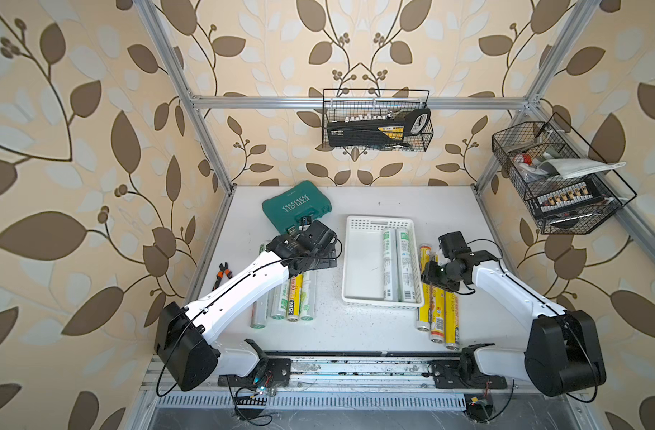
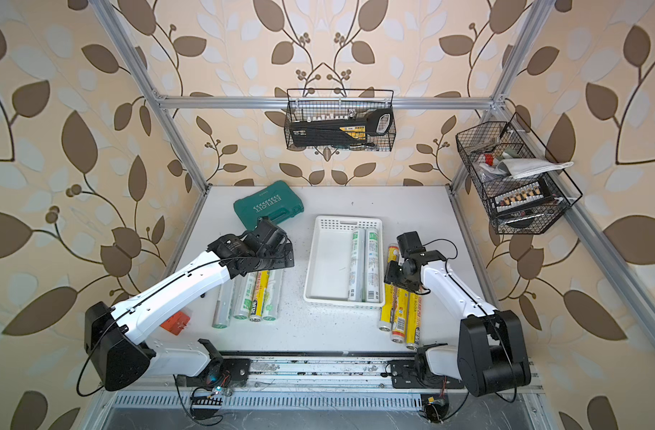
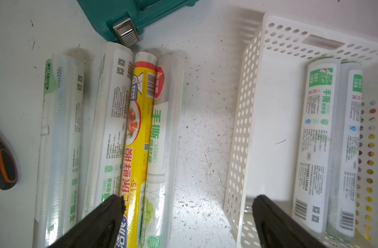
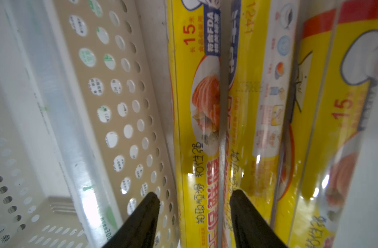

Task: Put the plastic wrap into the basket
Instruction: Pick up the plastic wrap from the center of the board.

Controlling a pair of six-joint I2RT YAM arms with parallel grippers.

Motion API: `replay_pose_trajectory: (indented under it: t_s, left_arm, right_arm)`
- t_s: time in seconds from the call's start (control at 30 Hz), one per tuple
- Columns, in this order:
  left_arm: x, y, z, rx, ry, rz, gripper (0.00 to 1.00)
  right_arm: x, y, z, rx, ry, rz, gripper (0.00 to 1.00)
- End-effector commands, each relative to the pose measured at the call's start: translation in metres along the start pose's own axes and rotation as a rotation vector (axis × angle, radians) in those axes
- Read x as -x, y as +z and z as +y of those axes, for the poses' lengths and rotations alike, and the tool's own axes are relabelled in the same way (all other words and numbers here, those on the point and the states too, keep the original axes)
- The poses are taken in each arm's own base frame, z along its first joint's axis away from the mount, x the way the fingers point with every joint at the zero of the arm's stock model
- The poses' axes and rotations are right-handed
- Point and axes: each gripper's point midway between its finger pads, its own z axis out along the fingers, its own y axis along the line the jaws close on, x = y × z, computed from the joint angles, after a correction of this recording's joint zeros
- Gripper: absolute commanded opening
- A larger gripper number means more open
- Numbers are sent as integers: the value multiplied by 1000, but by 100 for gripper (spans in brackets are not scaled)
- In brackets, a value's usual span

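While left jaws gape wide, right jaws half-open astride yellow roll (image 4: 194,128) (marked "15").

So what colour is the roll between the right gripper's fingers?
The roll is yellow with a salmon picture; clearest in the right wrist view.

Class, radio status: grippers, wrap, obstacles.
Left gripper open. Right gripper straddles yellow plastic-wrap roll, grip unclear. Two silvery-white rolls inside white perforated basket. Basket wall crowds grasp.
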Motion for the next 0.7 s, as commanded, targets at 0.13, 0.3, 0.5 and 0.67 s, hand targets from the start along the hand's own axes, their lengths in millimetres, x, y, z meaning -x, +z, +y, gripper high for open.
replay_pose_trajectory:
  t_s: [0.13,0.3,0.5,0.67]
  left_arm:
    - [2,-2,4,-4,-14,-15,99]
    - [1,0,4,1,-15,-11,99]
    - [0,2,3,-2,-18,-5,99]
    - [0,2,2,-2,-18,-5,99]
  right_arm:
    - [-5,18,-4,-32,-16,23,55]
    - [-6,24,-1,-37,-32,38,53]
    - [-8,32,-3,-56,-36,59,53]
    - [-9,37,-4,-66,-38,70,55]
